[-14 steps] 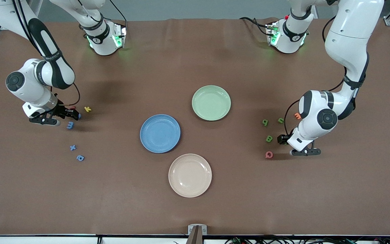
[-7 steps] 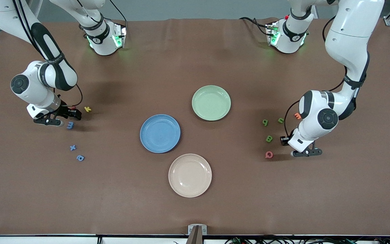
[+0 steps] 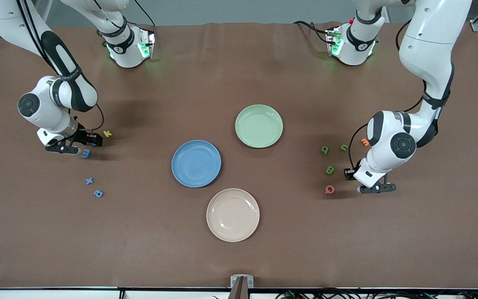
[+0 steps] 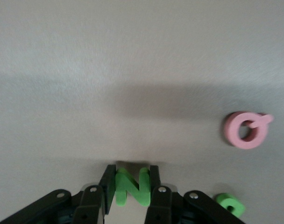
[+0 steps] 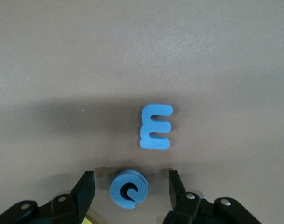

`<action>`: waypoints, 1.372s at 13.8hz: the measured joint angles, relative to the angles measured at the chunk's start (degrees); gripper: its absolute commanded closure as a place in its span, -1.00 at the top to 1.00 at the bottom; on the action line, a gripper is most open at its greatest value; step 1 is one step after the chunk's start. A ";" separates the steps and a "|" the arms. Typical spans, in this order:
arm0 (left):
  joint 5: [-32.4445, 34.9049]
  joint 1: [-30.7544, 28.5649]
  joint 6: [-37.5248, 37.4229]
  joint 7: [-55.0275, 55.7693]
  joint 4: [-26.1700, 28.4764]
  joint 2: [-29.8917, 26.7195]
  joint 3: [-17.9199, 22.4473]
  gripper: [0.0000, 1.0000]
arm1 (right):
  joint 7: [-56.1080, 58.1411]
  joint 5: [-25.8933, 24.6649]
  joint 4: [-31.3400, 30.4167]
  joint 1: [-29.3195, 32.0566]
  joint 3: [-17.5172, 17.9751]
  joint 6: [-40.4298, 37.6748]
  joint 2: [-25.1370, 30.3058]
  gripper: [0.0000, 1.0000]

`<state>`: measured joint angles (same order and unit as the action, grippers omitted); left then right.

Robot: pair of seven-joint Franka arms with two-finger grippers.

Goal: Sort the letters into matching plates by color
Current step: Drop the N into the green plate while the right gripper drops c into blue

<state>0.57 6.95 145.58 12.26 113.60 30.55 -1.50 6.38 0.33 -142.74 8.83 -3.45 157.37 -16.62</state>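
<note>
My left gripper point(image 4: 131, 172) is shut on a green letter N point(image 4: 132, 189), low over the table beside a green B point(image 3: 330, 170). In the front view the left gripper point(image 3: 349, 173) is mostly hidden under its wrist. Two more green letters point(image 3: 325, 150) point(image 3: 344, 147) lie close by. My right gripper point(image 5: 131, 179) is open, its fingers standing either side of a round blue letter point(image 5: 128, 189) on the table. A blue E-shaped letter point(image 5: 156, 127) lies just ahead of it. Two further blue letters point(image 3: 89, 180) point(image 3: 98, 193) lie nearer the front camera. The blue plate point(image 3: 196, 163) and the green plate point(image 3: 259, 126) sit mid-table.
A cream plate point(image 3: 232, 214) lies nearer the front camera than the blue plate. A pink Q point(image 4: 244, 129) lies beside the green letters, and an orange letter point(image 3: 364, 142) sits under the left arm. A yellow letter point(image 3: 107, 133) lies beside the right gripper point(image 3: 93, 142).
The left gripper has shut on the green N. The right hand has shifted a little toward the table's middle, and its fingers now stand round the round blue letter.
</note>
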 measured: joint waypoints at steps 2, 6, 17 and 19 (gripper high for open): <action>0.00 0.31 -3.12 0.61 -0.34 -2.66 -0.53 -0.68 | 0.00 0.00 -0.31 -0.02 0.02 0.09 -0.02 -0.01; 0.00 0.60 -15.31 5.43 -0.49 -10.51 -4.02 -0.68 | -0.01 0.00 -0.38 -0.02 0.04 0.16 0.26 -0.82; 0.10 1.52 -21.26 37.10 2.26 -15.37 -27.54 -0.68 | -23.05 0.11 7.83 -15.61 0.78 -16.31 5.95 -0.99; 0.10 3.02 -14.76 40.34 5.97 -14.63 -28.87 -0.68 | -37.09 0.14 12.07 -24.77 1.00 -16.98 5.65 -0.99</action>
<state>0.67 9.97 130.82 52.60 119.57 15.92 -30.37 -30.71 0.47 -130.67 -15.95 -2.44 140.40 -10.97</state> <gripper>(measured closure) 0.670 0.643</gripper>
